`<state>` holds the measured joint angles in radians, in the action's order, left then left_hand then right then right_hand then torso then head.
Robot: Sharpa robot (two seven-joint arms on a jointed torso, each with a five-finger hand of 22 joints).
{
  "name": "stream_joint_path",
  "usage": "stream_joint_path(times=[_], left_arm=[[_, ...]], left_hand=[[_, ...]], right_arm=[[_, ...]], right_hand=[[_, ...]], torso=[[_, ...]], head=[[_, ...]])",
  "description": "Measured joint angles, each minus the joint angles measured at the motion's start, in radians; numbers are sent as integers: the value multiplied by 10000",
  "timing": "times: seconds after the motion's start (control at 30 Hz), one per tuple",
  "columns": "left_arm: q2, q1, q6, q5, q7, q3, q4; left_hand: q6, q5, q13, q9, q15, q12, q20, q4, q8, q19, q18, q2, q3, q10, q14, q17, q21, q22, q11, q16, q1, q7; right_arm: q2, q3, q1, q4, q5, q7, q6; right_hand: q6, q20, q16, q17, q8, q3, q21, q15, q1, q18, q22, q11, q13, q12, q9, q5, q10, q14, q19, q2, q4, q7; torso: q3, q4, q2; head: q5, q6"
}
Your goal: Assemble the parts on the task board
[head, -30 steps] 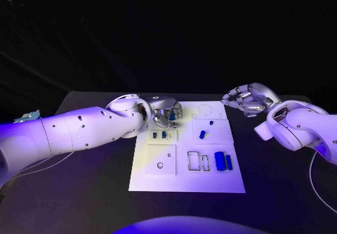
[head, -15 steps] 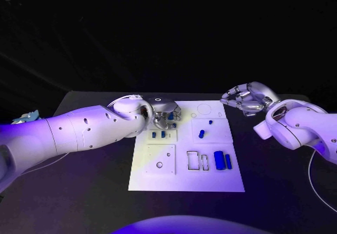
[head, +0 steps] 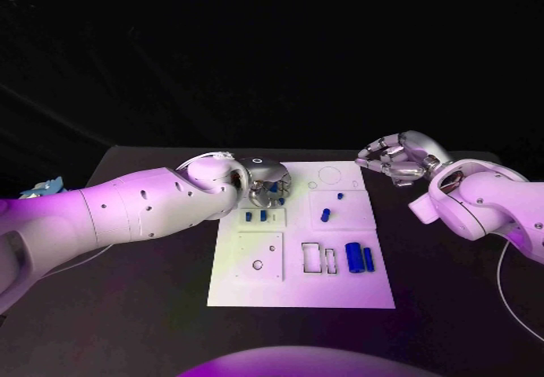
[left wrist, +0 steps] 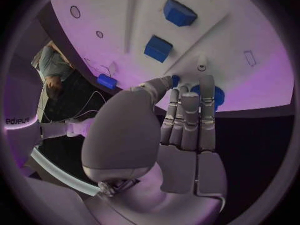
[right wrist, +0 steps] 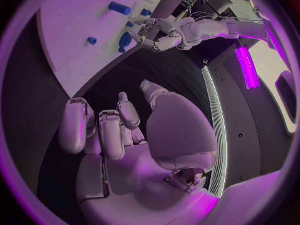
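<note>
Blue part [left wrist: 209, 94] is sitting between the left hand's open fingers [left wrist: 187, 112], at the far left of the task board [head: 297, 292]. It could slip and be gripped wrongly. The right hand [head: 397, 160] is hanging curled, holding nothing, off the board

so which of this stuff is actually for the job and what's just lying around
For the job:
task board
blue parts
left robot hand, fingers open around a blue part

Lying about:
pale scrap at the table's left edge
right robot hand, off the board
</note>
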<state>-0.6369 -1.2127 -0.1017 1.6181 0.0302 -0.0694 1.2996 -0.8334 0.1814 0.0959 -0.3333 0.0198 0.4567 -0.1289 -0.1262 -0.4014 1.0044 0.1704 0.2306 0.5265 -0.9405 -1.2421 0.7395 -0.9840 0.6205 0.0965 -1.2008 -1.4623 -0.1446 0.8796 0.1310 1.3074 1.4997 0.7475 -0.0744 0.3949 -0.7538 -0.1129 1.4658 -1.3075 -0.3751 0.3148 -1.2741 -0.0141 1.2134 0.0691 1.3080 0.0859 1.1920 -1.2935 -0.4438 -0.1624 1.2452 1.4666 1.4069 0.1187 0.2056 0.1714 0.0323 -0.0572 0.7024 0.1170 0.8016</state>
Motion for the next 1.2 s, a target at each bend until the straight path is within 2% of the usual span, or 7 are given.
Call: stream_joint_path(times=[0.1,0.67,0.77,1.03,1.2], left_arm=[[30,0,58,32,-30,0,-15],[165,-8,283,85,-83,11,-191],[202,-11,304,87,-85,13,-225],[267,-14,316,89,-67,14,-278],[291,-5,300,75,-46,6,-282]], left_hand=[[0,0,0,14,7,0,37,-20,12,36,0,0,35,-55,-64,90,-87,77,-54,-77,0,0],[-72,-39,-6,44,-16,19,90,9,51,162,1,-1,119,-195,-161,307,-361,437,-54,-291,0,-1],[-271,-39,1,45,-56,106,98,111,51,340,0,-112,222,-343,-344,483,-615,715,-91,-484,-111,23],[-571,-98,58,45,-127,117,163,174,51,664,0,-207,284,-634,-625,906,-1119,1374,-205,-841,-36,37],[-695,-98,78,46,-145,117,184,200,51,935,1,-243,310,-753,-868,1345,-1439,1834,-211,-1073,5,55]], right_arm=[[-10,0,0,-3,0,0,0],[-38,0,0,-9,1,-1,-1],[-43,0,0,-9,1,-1,-1],[-59,0,0,-15,1,-1,-2],[-61,0,0,-16,1,-1,-2]], right_hand=[[0,0,0,0,0,0,0,0,0,0,0,0,0,0,0,0,0,0,0,0,0,0],[36,0,0,1,-77,0,0,0,54,0,-3,0,1,0,1,0,1,0,0,-54,0,-36],[36,0,0,1,-77,0,0,0,54,0,-3,0,1,0,1,0,1,0,0,-54,0,-36],[36,0,0,1,-77,0,0,0,54,0,-4,0,1,0,1,1,1,0,1,-54,0,-36],[36,0,0,1,-77,0,0,0,54,0,-5,0,1,0,1,1,1,0,1,-54,0,-36]], torso=[[0,-1,-2],[-1,-4,1],[0,-1,2],[0,0,5],[-1,1,3]], head=[[-4,12],[-16,49],[-17,61],[-19,82],[-24,99]])
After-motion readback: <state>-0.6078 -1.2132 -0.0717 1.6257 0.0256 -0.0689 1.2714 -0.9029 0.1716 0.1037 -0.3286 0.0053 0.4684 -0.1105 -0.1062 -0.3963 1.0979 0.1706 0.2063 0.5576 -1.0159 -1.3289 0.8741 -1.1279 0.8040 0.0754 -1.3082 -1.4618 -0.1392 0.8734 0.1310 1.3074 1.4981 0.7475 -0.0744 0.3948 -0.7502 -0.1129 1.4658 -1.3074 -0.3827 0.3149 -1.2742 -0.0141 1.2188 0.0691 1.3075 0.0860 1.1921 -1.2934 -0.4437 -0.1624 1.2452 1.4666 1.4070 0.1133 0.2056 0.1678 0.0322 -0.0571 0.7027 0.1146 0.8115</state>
